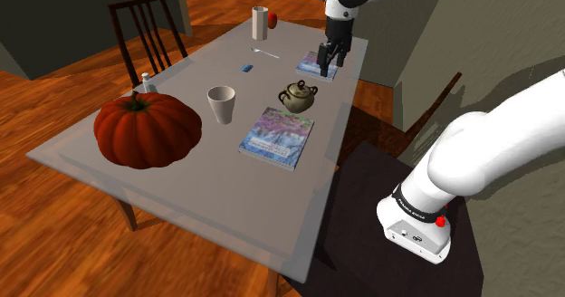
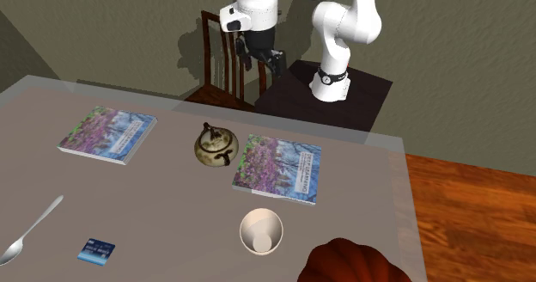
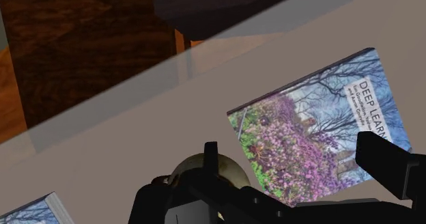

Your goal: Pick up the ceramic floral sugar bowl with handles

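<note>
The sugar bowl (image 1: 297, 96) is a small olive-brown lidded pot with two dark handles. It stands on the grey table (image 1: 81, 146) between two flower-covered books. In the second exterior view the sugar bowl (image 2: 215, 143) sits just beside the nearer book (image 2: 279, 168). My gripper (image 1: 328, 67) hangs open near my side of the table, apart from the bowl and well above the table. The second exterior view has the gripper (image 2: 267, 63) high over the table's far edge. In the wrist view the sugar bowl (image 3: 229, 169) is partly hidden behind one finger of the gripper (image 3: 297, 162).
A big orange pumpkin (image 1: 147, 130) and a pale cup (image 1: 221, 104) stand towards the shoulder view's left. A spoon (image 1: 265, 52), a small blue card (image 1: 245, 67), a tall tumbler (image 1: 260, 22) and a red fruit (image 1: 272, 19) lie further back. A wooden chair (image 1: 145, 33) stands at the table's far side.
</note>
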